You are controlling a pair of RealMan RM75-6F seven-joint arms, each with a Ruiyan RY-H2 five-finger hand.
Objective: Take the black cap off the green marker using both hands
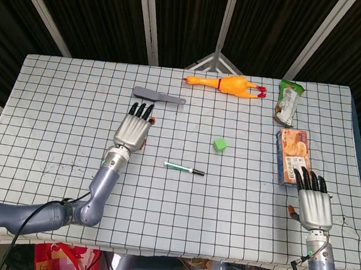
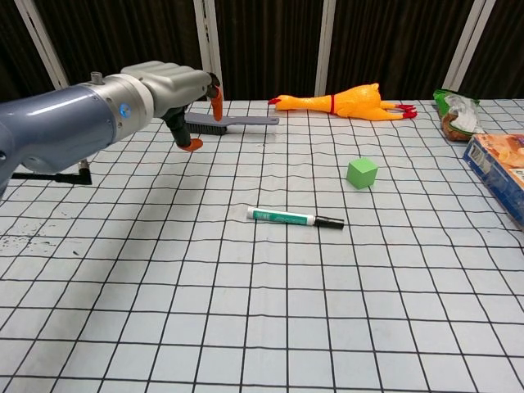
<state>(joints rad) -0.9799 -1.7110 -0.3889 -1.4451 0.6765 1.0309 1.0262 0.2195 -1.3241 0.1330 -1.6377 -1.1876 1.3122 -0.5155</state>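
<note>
The green marker (image 1: 182, 168) (image 2: 282, 216) lies flat mid-table, its black cap (image 1: 198, 172) (image 2: 331, 222) pointing right. My left hand (image 1: 132, 130) (image 2: 172, 90) hovers above the table to the marker's upper left, fingers stretched out and empty, well apart from it. Near the table's front right corner my right hand (image 1: 313, 203) is held flat with fingers spread, holding nothing; the chest view does not show it.
A grey brush (image 1: 157, 96) (image 2: 229, 122) lies just beyond my left hand. A green cube (image 1: 221, 145) (image 2: 362, 173) sits right of the marker. Further back are a rubber chicken (image 1: 228, 84) (image 2: 344, 100), a snack bag (image 1: 289, 101) and a cracker box (image 1: 292, 155).
</note>
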